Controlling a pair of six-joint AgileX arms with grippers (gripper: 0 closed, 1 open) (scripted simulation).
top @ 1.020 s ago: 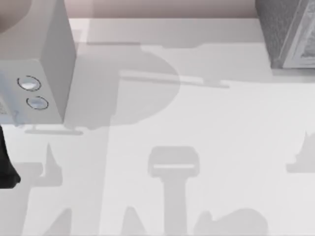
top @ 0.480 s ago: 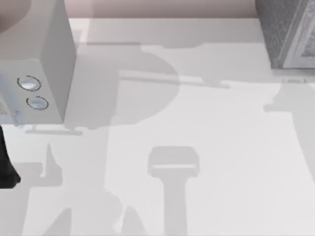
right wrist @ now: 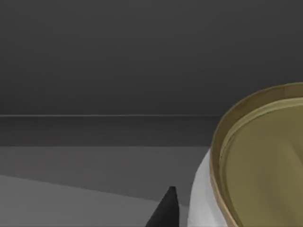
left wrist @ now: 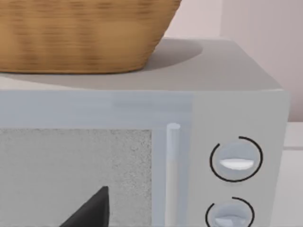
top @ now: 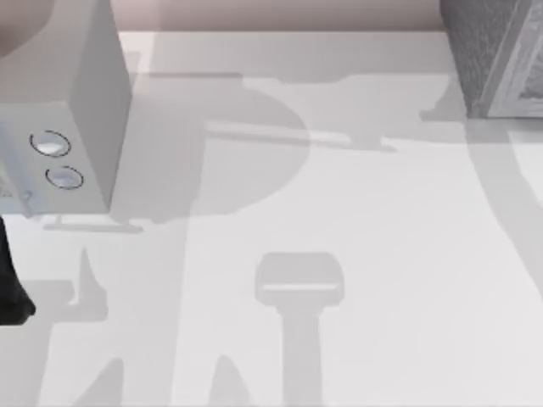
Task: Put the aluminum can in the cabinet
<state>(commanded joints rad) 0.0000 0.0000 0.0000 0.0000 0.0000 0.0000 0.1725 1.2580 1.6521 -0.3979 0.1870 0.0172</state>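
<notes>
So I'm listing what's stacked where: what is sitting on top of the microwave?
A woven wicker basket stands on the microwave's grey top, seen in the left wrist view. Its wall hides whatever is inside, so its contents cannot be told.

White table (top: 365, 254) spans the top view, we see only shadows across its bare middle. On it at the left sits a grey microwave (top: 81, 102) with two round knobs (top: 49, 144); from the left wrist view the microwave (left wrist: 189, 142) carries a wicker basket (left wrist: 80, 33) on its roof. At the far right corner stands a speckled grey box (top: 496, 55), possibly the cabinet, cropped by the edge, resting on the table.
</notes>
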